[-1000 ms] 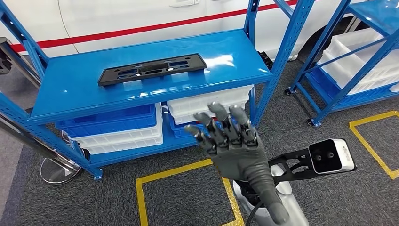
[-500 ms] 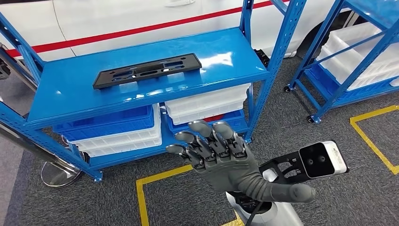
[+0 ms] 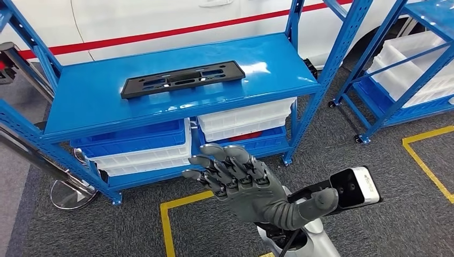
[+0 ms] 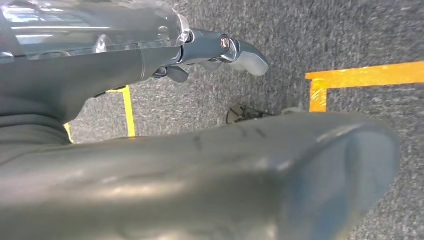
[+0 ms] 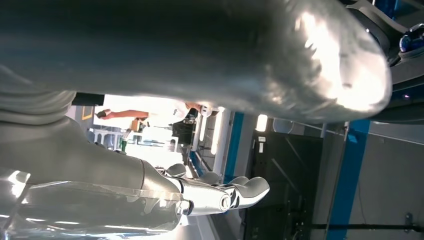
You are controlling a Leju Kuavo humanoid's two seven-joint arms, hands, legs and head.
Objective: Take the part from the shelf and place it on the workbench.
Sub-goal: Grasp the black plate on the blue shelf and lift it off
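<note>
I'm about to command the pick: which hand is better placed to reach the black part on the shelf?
Right, probably. The right hand is raised with fingers spread toward the shelf holding the black part; the left hand faces carpet.

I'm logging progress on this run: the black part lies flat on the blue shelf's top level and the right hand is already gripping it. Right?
Not quite. The black part does lie flat on the blue shelf's top level, but the head view shows the right hand raised in front of the shelf, fingers apart, holding nothing and well short of the part.

Empty right hand (image 3: 241, 182) below part (image 3: 182, 78) on shelf (image 3: 96, 107).
</note>
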